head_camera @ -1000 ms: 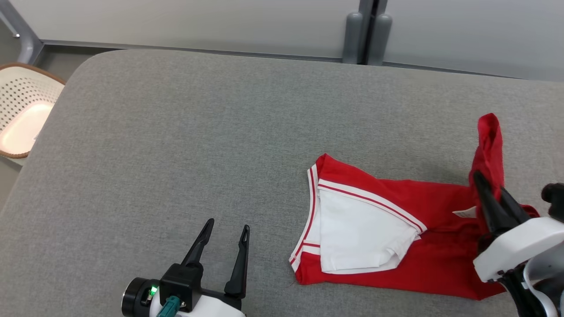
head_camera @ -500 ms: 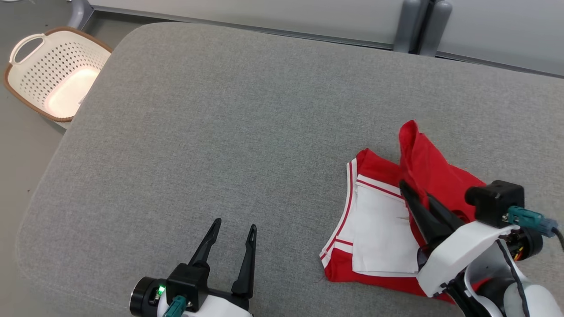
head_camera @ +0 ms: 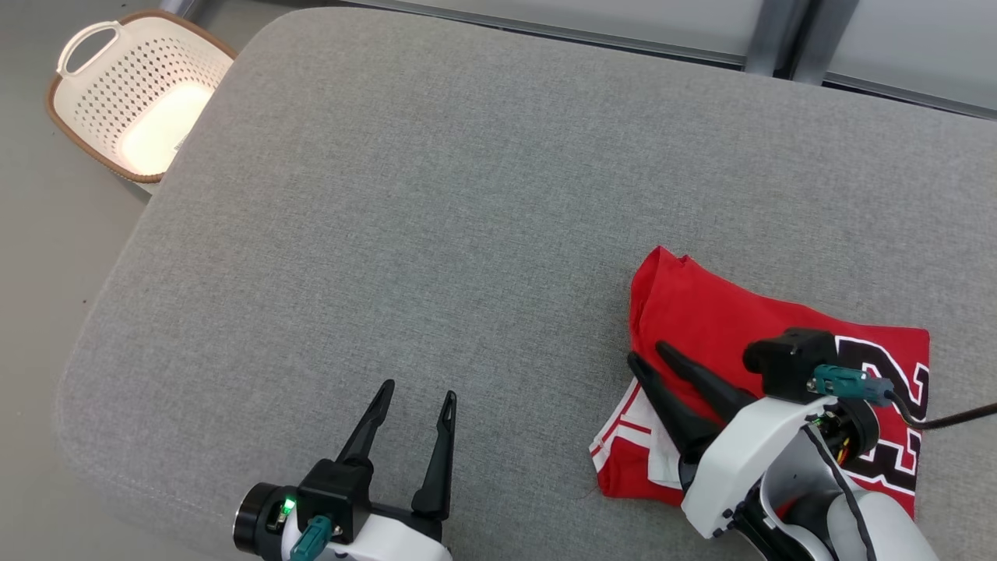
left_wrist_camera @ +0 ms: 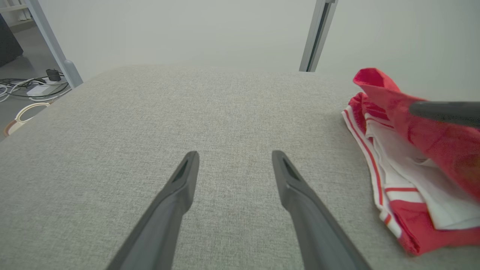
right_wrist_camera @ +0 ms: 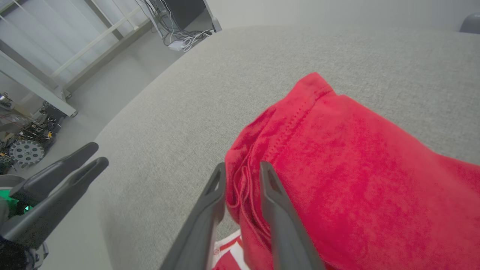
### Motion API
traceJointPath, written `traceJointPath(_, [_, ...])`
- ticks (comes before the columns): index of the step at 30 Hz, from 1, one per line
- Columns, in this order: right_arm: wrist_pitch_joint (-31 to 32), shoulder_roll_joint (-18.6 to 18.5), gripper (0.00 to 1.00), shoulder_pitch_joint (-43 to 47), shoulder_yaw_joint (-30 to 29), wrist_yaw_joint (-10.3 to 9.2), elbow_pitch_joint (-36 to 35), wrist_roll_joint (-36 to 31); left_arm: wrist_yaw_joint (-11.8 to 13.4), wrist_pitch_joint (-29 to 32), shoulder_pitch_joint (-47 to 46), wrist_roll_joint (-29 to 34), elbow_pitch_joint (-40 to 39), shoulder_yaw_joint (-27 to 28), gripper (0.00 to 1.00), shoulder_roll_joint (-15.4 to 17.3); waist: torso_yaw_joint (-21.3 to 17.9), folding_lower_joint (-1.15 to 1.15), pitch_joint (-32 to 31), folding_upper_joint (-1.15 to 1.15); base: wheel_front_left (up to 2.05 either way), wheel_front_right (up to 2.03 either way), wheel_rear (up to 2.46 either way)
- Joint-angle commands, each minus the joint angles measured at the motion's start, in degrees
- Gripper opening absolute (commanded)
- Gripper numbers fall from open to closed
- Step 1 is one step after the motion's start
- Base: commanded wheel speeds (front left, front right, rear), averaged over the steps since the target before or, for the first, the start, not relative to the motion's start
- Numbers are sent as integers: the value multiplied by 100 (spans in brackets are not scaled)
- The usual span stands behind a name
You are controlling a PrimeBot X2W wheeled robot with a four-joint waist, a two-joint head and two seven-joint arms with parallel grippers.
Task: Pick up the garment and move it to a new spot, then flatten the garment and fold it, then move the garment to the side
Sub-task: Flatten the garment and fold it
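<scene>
Fold in hand: the right end effector (head_camera: 646, 351), fingers narrowly apart, straddles the garment (head_camera: 724, 312) at its folded edge, grip unclear; left end effector (head_camera: 418, 389) gapes wide, garment off its right. Next, release and withdraw cleanly

Lower left of the frame, our left gripper (head_camera: 418, 389) has two long tapered black fingers (head_camera: 362, 428), a black block with a green light (head_camera: 292, 507) and teal plug (head_camera: 310, 538), and a white wrist. Lower right, our right gripper (head_camera: 647, 351) matches; a black cable (head_camera: 958, 420) leaves its teal connector (head_camera: 845, 382).
</scene>
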Motion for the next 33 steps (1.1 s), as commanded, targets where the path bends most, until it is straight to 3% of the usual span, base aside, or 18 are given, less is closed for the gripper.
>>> traceJointPath(1, [-94, -11, 100, -89, 25, -13, -54, 102, 18, -35, -61, -18, 27, 44, 100, 40, -71, 0, -33, 0, 0, 0, 0])
traceJointPath(8, [-493, -311, 100, -37, -175, -12, -510, 319, 53, -87, -81, -66, 18, 148, 100, 62, -570, 0, -224, 0, 0, 0, 0])
traceJointPath(12, [-1286, -751, 100, 91, -521, -10, -603, 136, 61, -153, -109, -103, -55, 306, 100, 42, -1110, 0, -393, 0, 0, 0, 0])
traceJointPath(17, [-2189, -994, 100, 255, -619, -8, -214, -147, 67, -193, -38, 15, -96, 467, 100, 64, -1548, 0, -577, 0, 0, 0, 0])
traceJointPath(25, [-3993, -942, 100, 603, -612, -9, 647, -657, 59, -200, 513, 453, -525, 1076, 100, -117, -1968, 0, -1003, 0, 0, 0, 0])
traceJointPath(29, [-4270, -721, 100, 783, -743, -9, 1022, -997, -125, -199, 978, 703, -737, 1400, 100, -255, -2078, 0, -1260, 0, 0, 0, 0])
traceJointPath(33, [-4282, -457, 100, 1033, -865, -9, 954, -1115, -309, -201, 1398, 947, -859, 1700, 100, -386, -2170, 0, -1531, 0, 0, 0, 0])
